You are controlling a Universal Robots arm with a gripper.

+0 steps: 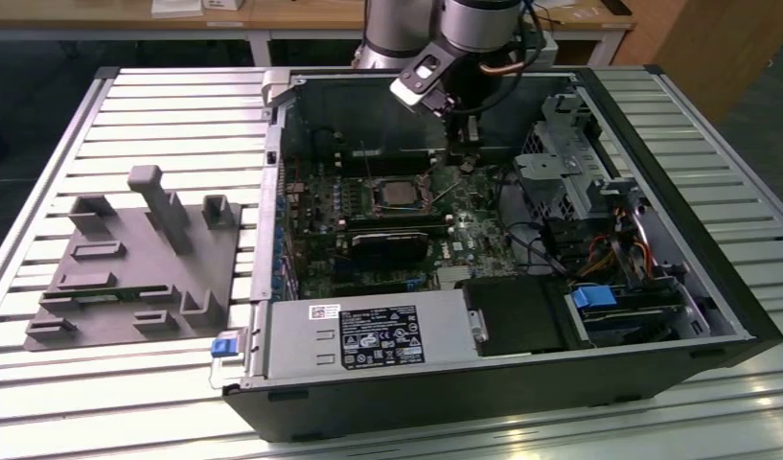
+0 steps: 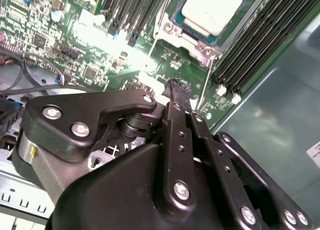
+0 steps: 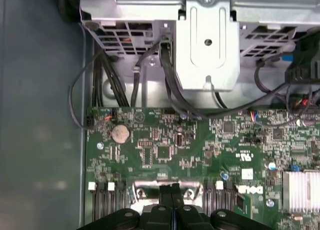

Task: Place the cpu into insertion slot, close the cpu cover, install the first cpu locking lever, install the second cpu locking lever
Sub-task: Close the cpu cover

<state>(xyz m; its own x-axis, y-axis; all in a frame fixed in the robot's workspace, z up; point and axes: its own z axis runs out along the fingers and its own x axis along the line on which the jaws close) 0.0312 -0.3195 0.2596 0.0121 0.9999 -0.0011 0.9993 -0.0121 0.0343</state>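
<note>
The gripper has its two black fingers pressed flat together, with no gap at the tips and nothing I can see between them. In the exterior view it hangs straight down inside the open computer case, just on the exterior view's right of the socket. In the first wrist view the tips sit over a silvery metal plate at the socket's edge. A thin wire lever runs just beside them; whether they touch it, I cannot tell.

The cpu lies seated in the insertion slot, its pale metal top showing through the window of the cpu cover, which lies flat around it. From the exterior view the same one chip sits mid-board.

Room is tight: two banks of long black memory slots flank the socket, and a metal drive cage with black cables stands near the board's edge. Past that edge is bare grey case floor.

Outside the case, one grey moulded fixture rests on the slatted table. One power supply fills the case's near corner.
</note>
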